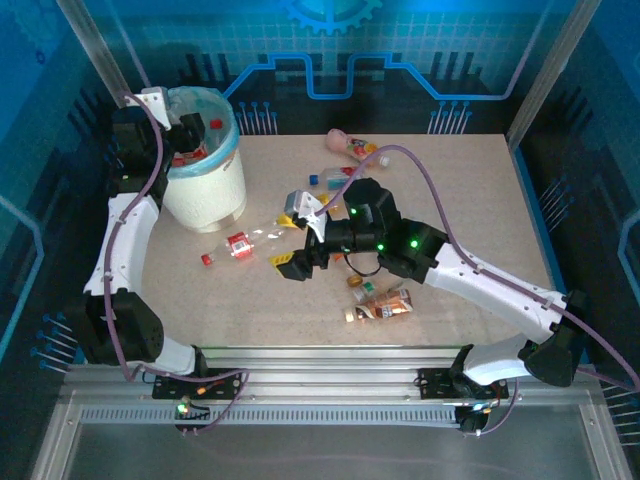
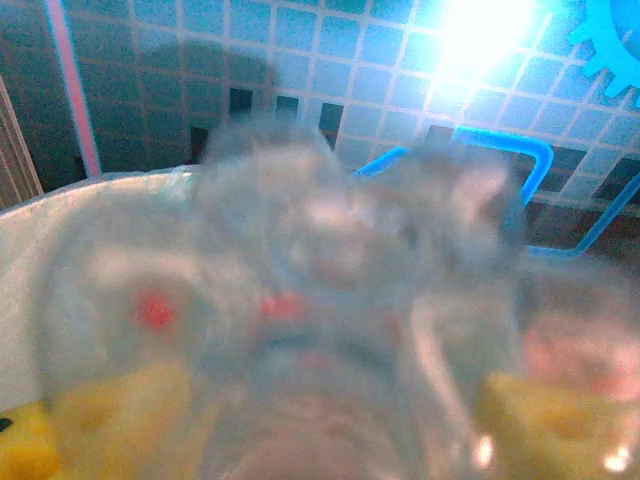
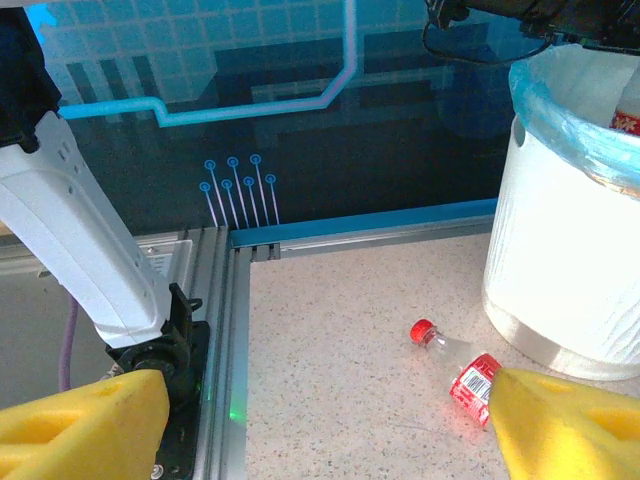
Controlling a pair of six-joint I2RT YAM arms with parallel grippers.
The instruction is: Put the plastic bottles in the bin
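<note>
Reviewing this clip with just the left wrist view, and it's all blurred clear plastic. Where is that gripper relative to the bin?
Observer: The top view puts the left gripper directly above the bin.
Operator: Anything inside the bin?
Observer: Yes, red-marked bottles show inside its rim.
Operator: And the right arm?
Observer: The right gripper is open, high and to one side of a red-label bottle lying on the table, not gripping it.
</note>
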